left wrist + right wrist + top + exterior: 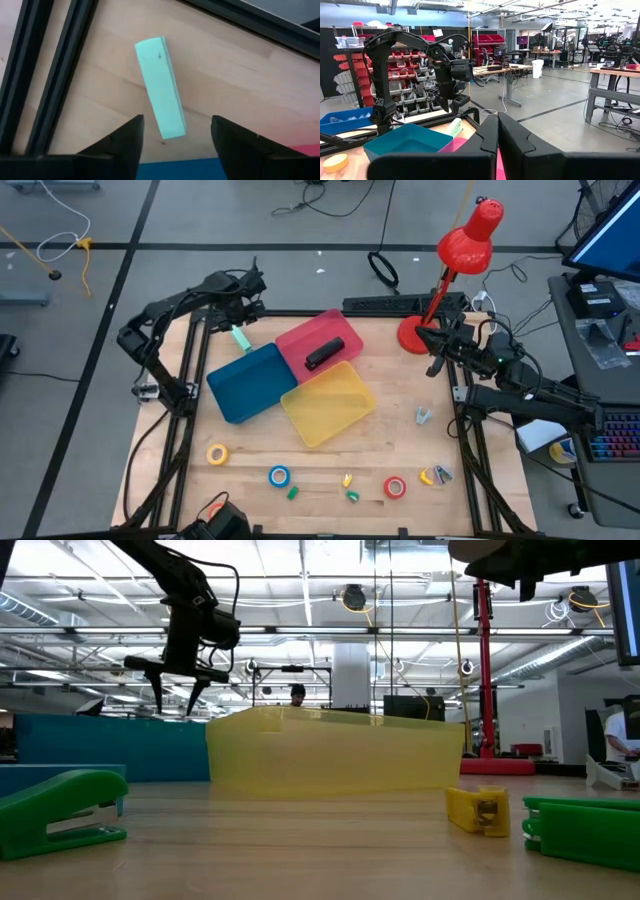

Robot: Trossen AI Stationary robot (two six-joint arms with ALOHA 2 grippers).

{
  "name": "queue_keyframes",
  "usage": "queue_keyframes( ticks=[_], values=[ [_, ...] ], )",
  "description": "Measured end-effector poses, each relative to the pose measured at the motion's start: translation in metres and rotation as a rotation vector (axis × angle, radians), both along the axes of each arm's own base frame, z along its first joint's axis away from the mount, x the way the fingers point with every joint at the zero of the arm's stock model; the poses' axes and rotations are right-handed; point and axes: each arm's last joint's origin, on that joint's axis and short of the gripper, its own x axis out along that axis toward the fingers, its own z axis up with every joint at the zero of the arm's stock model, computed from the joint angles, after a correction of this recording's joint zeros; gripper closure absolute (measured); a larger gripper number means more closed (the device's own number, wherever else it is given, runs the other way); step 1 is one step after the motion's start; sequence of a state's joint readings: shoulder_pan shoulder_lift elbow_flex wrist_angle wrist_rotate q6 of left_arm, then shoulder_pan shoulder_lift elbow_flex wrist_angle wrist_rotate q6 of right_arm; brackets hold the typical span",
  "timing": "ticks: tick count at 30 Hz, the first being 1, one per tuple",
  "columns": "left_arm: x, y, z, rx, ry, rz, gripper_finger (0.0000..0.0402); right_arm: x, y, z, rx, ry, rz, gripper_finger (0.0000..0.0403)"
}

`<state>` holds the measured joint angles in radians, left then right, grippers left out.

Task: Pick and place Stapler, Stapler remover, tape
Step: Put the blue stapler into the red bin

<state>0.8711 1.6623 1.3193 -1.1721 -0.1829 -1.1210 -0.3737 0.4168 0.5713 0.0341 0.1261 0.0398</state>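
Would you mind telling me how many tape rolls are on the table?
4, along the near edge: yellow tape roll, blue tape roll, red tape roll, orange tape roll. Others may be hidden.

bins: we see blue (245, 382), red (318, 340) and yellow (330, 405)
stapler (324, 354) in red bin: black
stapler (161, 87) on table: mint green
tape rolls: yellow (217, 453), blue (279, 476), red (395, 487)
lamp (455, 265): red
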Motion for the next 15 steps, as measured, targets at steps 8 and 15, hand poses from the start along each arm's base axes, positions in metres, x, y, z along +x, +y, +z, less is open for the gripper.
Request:
queue_keyframes(
  ticks=[8,15],
  values=[
    [0.0,0.0,0.0,0.012,-0.017,0.107,0.0121,0.0,0.0,0.0,-0.001,0.0,0.0,0.0401],
    [-0.003,-0.005,-0.027,-0.002,-0.029,0.187,0.0119,0.0,0.0,0.0,-0.002,0.001,0.001,0.0401]
  ],
)
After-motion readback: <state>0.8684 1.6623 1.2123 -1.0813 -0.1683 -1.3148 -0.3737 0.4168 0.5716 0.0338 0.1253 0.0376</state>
